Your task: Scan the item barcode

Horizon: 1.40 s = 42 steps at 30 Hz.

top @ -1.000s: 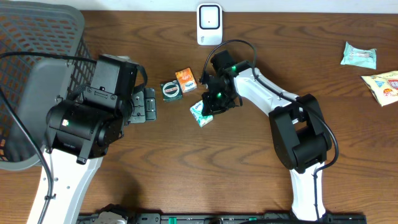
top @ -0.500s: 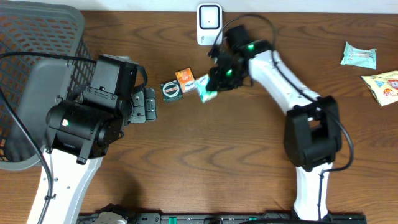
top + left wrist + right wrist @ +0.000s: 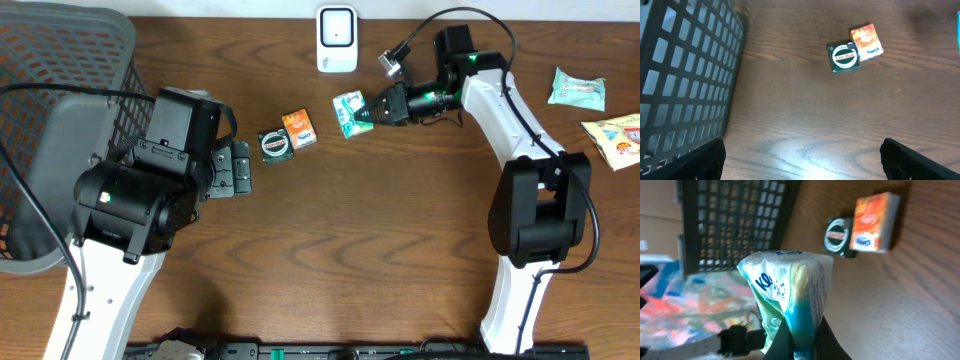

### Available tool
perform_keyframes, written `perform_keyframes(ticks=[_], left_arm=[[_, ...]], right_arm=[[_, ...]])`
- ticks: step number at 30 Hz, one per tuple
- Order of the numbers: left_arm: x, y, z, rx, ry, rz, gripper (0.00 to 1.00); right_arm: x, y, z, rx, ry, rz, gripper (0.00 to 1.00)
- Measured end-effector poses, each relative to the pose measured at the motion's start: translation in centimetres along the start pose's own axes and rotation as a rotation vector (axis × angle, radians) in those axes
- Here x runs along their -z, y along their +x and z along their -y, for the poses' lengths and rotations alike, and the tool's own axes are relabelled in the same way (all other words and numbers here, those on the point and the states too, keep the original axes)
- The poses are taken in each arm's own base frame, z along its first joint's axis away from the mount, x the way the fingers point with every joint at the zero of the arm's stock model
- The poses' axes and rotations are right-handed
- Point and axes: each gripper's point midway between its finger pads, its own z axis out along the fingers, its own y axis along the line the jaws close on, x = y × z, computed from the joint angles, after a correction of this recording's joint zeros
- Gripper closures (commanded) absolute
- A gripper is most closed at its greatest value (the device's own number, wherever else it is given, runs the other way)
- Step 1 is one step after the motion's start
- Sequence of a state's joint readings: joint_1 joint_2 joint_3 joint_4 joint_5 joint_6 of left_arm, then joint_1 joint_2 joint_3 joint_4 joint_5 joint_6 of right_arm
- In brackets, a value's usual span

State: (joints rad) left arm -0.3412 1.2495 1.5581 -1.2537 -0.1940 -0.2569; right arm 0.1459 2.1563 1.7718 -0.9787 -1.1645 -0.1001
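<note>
- While my right claw [image 3: 372, 113] is clamping tight on the white-and-teal packet [image 3: 348, 110], I am holding that packet just to the near side of the white scanner [image 3: 337, 38], which is standing at the far edge of the wooden table [image 3: 350, 260].
- My right arm is reaching in from the right, with its fingers pointing left and the packet sticking out beyond their tips.
- In my right wrist view the packet is standing up crumpled between the two dark fingers, its blue lettering showing.
- An orange box [image 3: 299, 129] and a square green box [image 3: 274, 144] are lying touching each other to the left of the packet and apart from it.
- My left claw [image 3: 240, 170] is gaping wide and gripping nothing, hanging over bare wood to the near left of the green box.
- A black mesh basket [image 3: 60, 120] is filling the far left corner, beside my left arm.
- Two more packets [image 3: 577, 88] are lying at the far right, well apart from the scanner.
</note>
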Motion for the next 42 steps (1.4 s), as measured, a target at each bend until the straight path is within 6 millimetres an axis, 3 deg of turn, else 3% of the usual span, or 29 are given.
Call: perform_keyframes(ticks=[15, 42], left_arm=[[0.0, 0.0, 0.0, 0.000, 0.000, 0.000, 0.02], [0.0, 0.0, 0.0, 0.000, 0.000, 0.000, 0.02]], right_arm=[[0.6, 0.0, -4.9, 0.168, -0.320, 0.057, 0.99], [0.8, 0.0, -5.5, 0.184, -0.357, 0.067, 0.99]])
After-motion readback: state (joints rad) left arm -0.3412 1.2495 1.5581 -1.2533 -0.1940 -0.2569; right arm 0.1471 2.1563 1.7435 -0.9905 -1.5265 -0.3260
